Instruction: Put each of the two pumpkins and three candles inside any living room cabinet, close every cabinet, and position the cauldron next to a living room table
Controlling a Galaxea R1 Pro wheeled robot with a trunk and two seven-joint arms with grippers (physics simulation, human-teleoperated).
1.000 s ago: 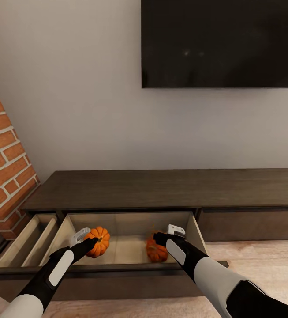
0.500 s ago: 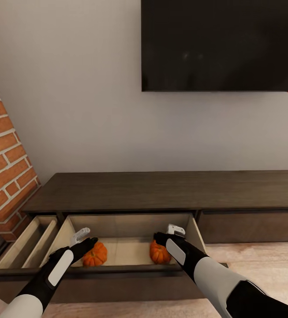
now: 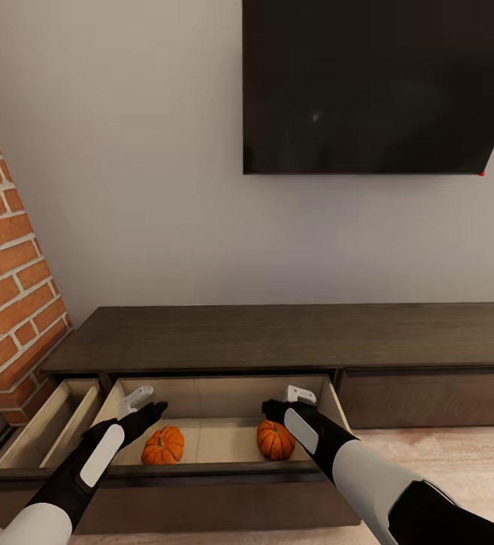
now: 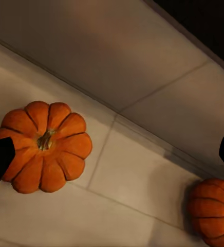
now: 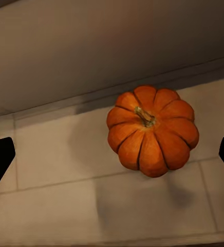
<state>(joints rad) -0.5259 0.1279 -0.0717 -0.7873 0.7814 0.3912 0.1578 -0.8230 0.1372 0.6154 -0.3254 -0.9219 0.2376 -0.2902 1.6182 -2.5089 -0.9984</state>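
1. While both bright-orange ribbed pumpkins, one at left [image 3: 163, 445] and one at right [image 3: 275, 440], sit on the pale floor of the open drawer in the long dark-brown wooden cabinet [image 3: 277, 337], the left pincer [image 3: 142, 403] and right pincer [image 3: 288, 400] hover above them, each spread and empty.
2. Judging by this, the pumpkin step looks done; next, the arms must lift clear and the candles be fetched.
3. No writing or brand is readable.

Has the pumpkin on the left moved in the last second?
Yes. The left pumpkin has dropped from beside the left end effector onto the open drawer's floor, nearer the drawer's front edge, and sits apart from the fingers.
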